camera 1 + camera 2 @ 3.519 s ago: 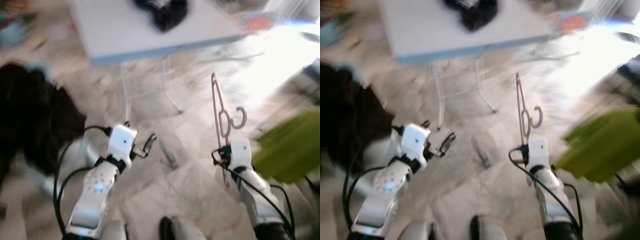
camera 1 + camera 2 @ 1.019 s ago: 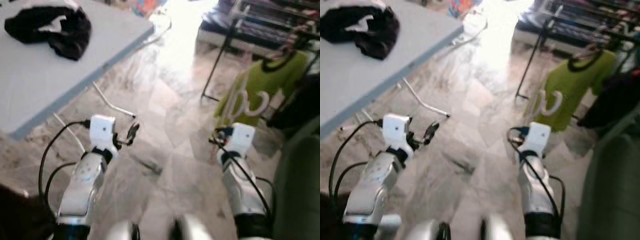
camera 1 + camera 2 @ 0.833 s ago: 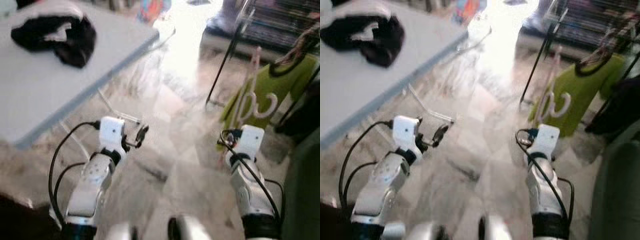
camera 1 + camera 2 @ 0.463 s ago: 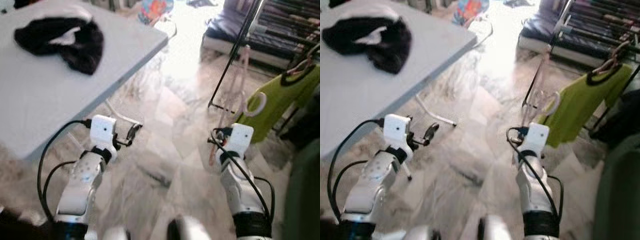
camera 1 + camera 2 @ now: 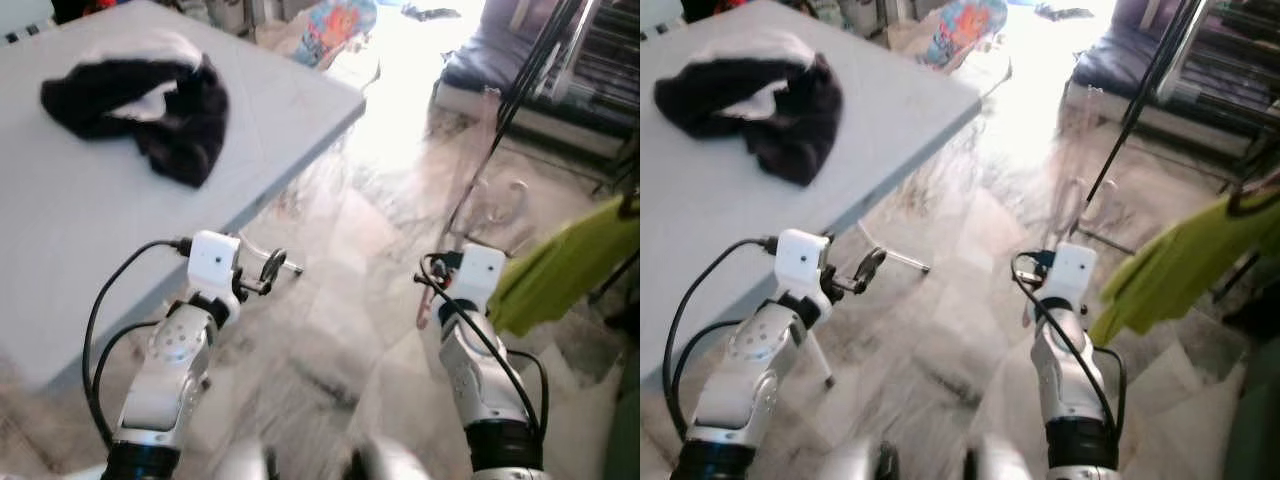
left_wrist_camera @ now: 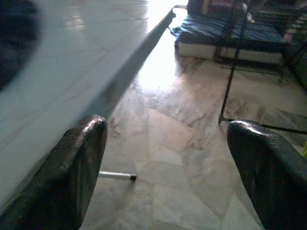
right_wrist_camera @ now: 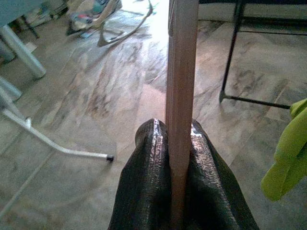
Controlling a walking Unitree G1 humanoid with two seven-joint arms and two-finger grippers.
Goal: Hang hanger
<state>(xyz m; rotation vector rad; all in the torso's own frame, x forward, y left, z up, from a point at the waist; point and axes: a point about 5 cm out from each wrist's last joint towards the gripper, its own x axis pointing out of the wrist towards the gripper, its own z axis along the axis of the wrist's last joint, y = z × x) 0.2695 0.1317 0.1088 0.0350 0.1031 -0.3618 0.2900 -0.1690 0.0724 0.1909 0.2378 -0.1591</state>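
Gripping a pink hanger upright between its closed fingers, the right pincer is raised over the marble floor near a green garment, while the left pincer is held open beside the worktop.

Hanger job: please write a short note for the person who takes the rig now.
Right gripper: fingers shut on the pink hanger, held upright, hook to the right.
Left gripper: open, holding nothing, beside the grey table.
Black rack with a green shirt stands ahead on the right.
Done: hanger is in hand.
Left: approach the rack and hook the hanger on its rail.
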